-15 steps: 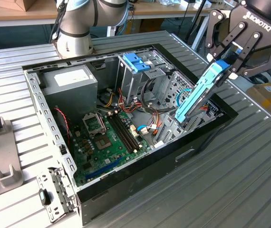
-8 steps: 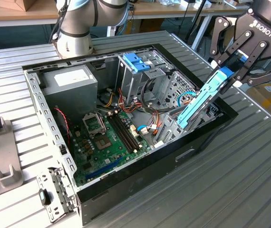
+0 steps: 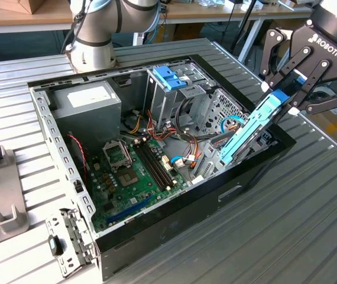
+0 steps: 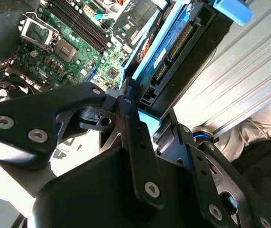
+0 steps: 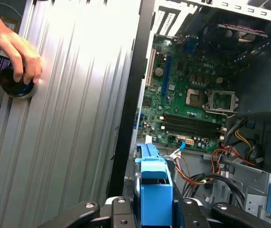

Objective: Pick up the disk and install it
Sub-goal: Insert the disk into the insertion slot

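Claw (image 3: 282,99) pinching the tilted disk (image 3: 245,136) by its upper end, lower end inside the open computer case (image 3: 174,219); we would keep its frame clear of loose cables (image 3: 186,160).

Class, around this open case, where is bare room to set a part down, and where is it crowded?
Bare: table on the exterior view's right of the case. Crowded: cables inside it, the edge where the tool holds the disk, fixtures on that view's left.

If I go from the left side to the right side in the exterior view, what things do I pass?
Grey blocks → grey power-supply box → blue latch piece → tilted disk → gripper, its fingers shut on the disk's upper end.
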You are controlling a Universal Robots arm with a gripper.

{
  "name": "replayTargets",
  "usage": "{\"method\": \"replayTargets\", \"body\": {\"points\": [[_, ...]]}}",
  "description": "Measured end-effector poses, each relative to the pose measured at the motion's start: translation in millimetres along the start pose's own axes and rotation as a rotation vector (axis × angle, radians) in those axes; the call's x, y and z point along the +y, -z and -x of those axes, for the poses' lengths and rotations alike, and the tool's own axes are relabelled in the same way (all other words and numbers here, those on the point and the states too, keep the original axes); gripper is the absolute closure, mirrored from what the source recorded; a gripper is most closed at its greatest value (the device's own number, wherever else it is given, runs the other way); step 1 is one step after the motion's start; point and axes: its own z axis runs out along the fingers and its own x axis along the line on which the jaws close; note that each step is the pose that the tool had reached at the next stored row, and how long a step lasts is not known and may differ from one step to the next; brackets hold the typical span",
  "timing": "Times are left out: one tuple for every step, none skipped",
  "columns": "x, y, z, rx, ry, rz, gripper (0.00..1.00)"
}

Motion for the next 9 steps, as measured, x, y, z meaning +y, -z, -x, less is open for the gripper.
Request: {"method": "replayTargets", "body": {"points": [[-0.1,-1.3,-0.1,0.0005,0.0,0.0009,0.63],[-0.2,-2.5,-0.2,0.001,0.0,0.0018,0.63],[-0.4,-4.1,-0.1,0.0016,0.002,0.0029,0.63],[-0.7,-4.7,0.5,0.0036,0.007,0.0038,0.63],[-1.3,-5.1,1.5,0.0071,0.012,0.0049,0.63],[-2.0,-5.3,3.0,0.0108,0.016,0.006,0.63],[-2.5,-5.3,3.8,0.0124,0.018,0.0065,0.63],[-3.2,-5.4,4.8,0.0137,0.02,0.0069,0.63],[-3.8,-5.5,5.8,0.0146,0.022,0.0071,0.63]]}}
